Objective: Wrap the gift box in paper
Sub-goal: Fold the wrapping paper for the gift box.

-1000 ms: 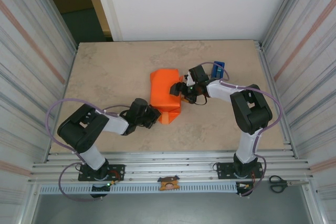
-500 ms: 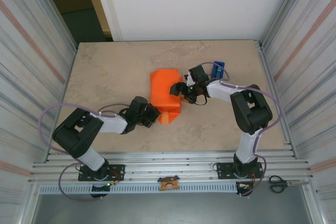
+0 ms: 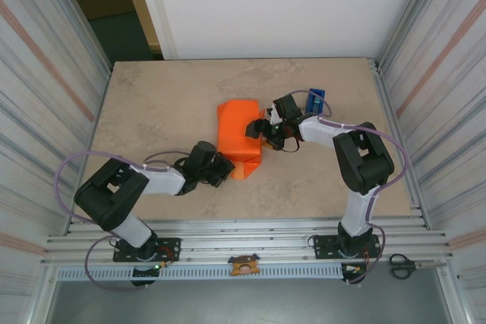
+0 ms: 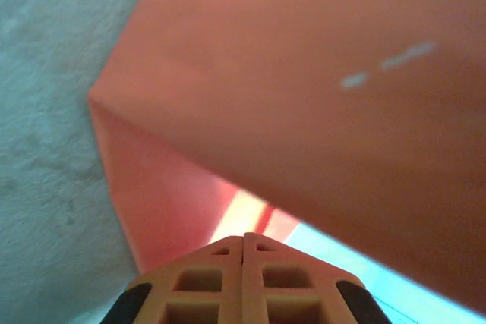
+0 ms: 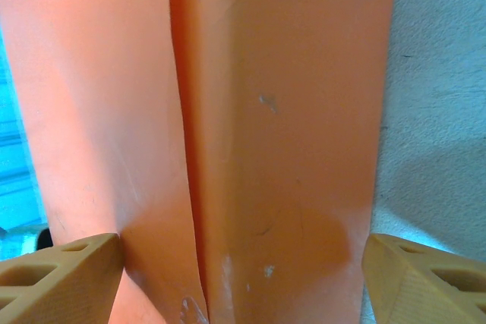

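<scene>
Top external view: large thin sheet of lighter orange paper [image 3: 237,130], folded into a bundle, sits at the middle of the marbled beige table [image 3: 152,104]. Judged to hold the small flat orange-red gift box inside, under the folds. Over the bundle's right side, right fingers [image 3: 262,133]: spread wide, gripping nothing, apparently pinning the top fold. Same in right wrist view, with a lengthwise seam of paper running between the two tips. At the bundle's near end, left fingers [image 3: 222,168]: pressed fully together, gripping nothing, tip against the loose end flap. In left wrist view, tucked just below a slanted triangular fold, with a bright gap underneath.

Risks, as judgement:
- Could crease or tear the thin sheet by driving the closed tip too deep into that flap.
- Could slide the whole bundle across the table, given a light hold from the right.
- Could let the seam spring open on lifting the right fingers, with no tape seen across it.

Narrow blue tape dispenser [image 3: 316,101] stands beyond the right arm, near the bundle but apart.

Containers: just the paper wrap itself, box presumably within, near end not yet closed.
</scene>
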`<state>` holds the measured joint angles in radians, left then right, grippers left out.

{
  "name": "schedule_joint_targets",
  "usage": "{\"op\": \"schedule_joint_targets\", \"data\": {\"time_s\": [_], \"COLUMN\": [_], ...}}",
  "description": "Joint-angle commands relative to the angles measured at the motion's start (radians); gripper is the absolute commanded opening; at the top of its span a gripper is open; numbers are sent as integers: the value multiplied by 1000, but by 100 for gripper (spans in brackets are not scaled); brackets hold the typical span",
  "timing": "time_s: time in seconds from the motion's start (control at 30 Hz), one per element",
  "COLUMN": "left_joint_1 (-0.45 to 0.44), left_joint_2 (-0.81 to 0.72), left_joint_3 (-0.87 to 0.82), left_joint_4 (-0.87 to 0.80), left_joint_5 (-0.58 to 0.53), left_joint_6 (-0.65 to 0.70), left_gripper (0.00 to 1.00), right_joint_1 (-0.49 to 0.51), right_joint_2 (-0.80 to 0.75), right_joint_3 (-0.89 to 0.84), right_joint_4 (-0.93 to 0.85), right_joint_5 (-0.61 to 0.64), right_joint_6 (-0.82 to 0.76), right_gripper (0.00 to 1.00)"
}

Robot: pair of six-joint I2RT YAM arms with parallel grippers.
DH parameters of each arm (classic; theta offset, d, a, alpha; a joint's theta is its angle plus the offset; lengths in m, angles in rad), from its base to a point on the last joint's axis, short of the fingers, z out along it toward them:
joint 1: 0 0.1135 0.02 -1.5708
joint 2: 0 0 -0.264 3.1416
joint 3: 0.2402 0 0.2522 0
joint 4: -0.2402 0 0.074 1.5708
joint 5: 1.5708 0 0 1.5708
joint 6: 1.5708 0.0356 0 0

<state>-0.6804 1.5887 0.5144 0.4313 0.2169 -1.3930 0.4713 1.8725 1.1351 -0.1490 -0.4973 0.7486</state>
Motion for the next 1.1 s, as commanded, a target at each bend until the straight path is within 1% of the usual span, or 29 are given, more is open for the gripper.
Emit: {"op": "schedule_joint_targets", "data": {"time_s": [0.0,0.07,0.2,0.23,0.33,0.43,0.5,0.57,0.63,0.67,0.8,1.07], "left_joint_1": [-7,-11,-15,-15,-13,-10,7,37,56,59,63,74], "left_joint_2": [40,57,60,53,-9,-93,-124,-118,-88,-73,-24,-28], "left_joint_3": [3,-7,-10,-15,0,41,46,31,49,49,-4,-19], "left_joint_4": [-5,5,-31,-8,-5,-103,-160,-136,-162,-158,-33,9], "left_joint_5": [10,12,8,9,-5,-38,-63,-50,-40,-41,-45,-54], "left_joint_6": [-16,-22,-26,-20,18,86,101,124,151,150,119,132], "left_gripper": [0,0,0,0,0,0,0,0,0,0,0,0], "right_joint_1": [10,11,12,12,11,12,12,12,13,15,16,16], "right_joint_2": [-1,2,2,2,5,5,7,9,11,10,12,5], "right_joint_3": [-40,-41,-38,-37,-35,-32,-31,-30,-31,-32,-26,-30], "right_joint_4": [-84,-81,-78,-79,-80,-81,-81,-79,-73,-72,-79,-86], "right_joint_5": [33,30,29,28,29,30,30,29,37,39,38,42], "right_joint_6": [3,6,8,8,8,8,8,9,15,17,18,15], "right_gripper": [81,81,81,81,81,81,81,81,81,81,81,81]}}
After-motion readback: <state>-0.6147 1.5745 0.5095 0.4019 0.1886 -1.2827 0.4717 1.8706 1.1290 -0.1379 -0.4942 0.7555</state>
